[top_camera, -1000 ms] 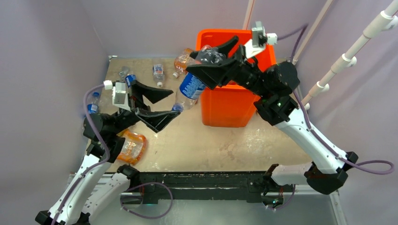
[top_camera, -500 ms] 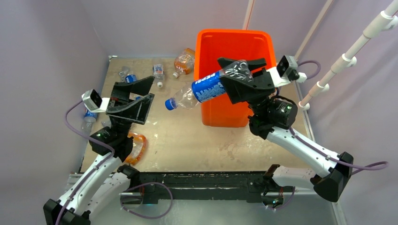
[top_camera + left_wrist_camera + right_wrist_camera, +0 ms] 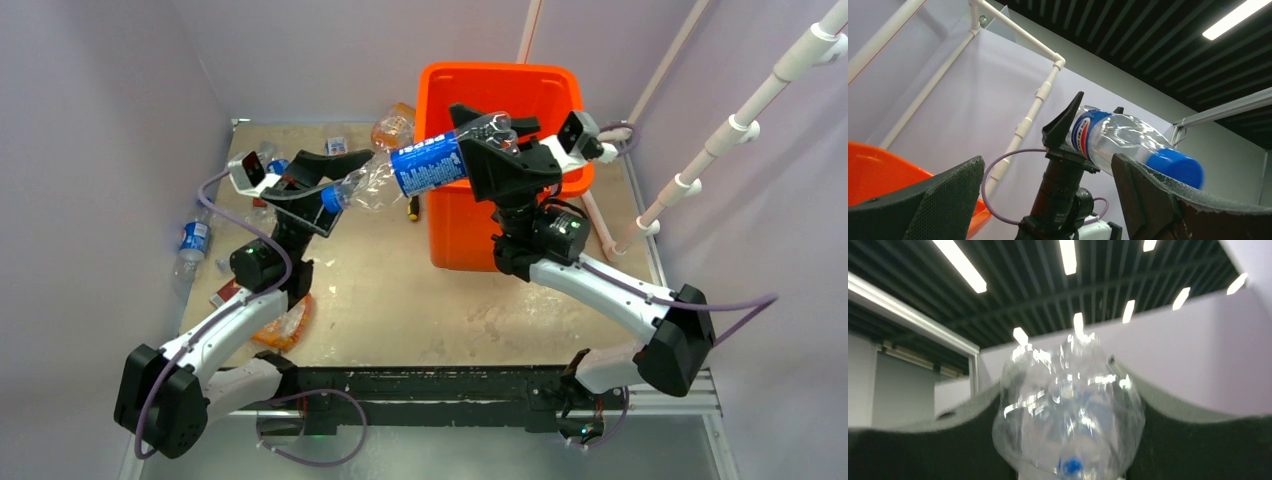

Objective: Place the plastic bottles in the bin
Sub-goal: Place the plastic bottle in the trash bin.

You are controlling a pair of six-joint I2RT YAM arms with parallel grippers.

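A clear Pepsi bottle (image 3: pixel 428 165) with a blue label is held level above the table, its base gripped by my right gripper (image 3: pixel 477 150), which is shut on it over the orange bin (image 3: pixel 440 85). In the right wrist view the bottle's crumpled base (image 3: pixel 1068 405) fills the space between the fingers of the gripper (image 3: pixel 1068 440). The blue cap (image 3: pixel 333 198) points left. My left gripper (image 3: pixel 335 183) stands open at the cap. In the left wrist view the cap (image 3: pixel 1175 167) shows past the right finger (image 3: pixel 1153 200), not between the pads.
On the table lie an orange-labelled bottle (image 3: pixel 395 125) behind the bin's left corner, a Pepsi bottle (image 3: pixel 190 243) at the far left, and a crushed orange bottle (image 3: pixel 280 325) by the left arm. A small tool (image 3: pixel 413 208) lies near the bin's front left.
The right arm carried the bottle to the right and turned it level over the bin. The left gripper opened wide, drew off to the left, then swung back up to the cap.
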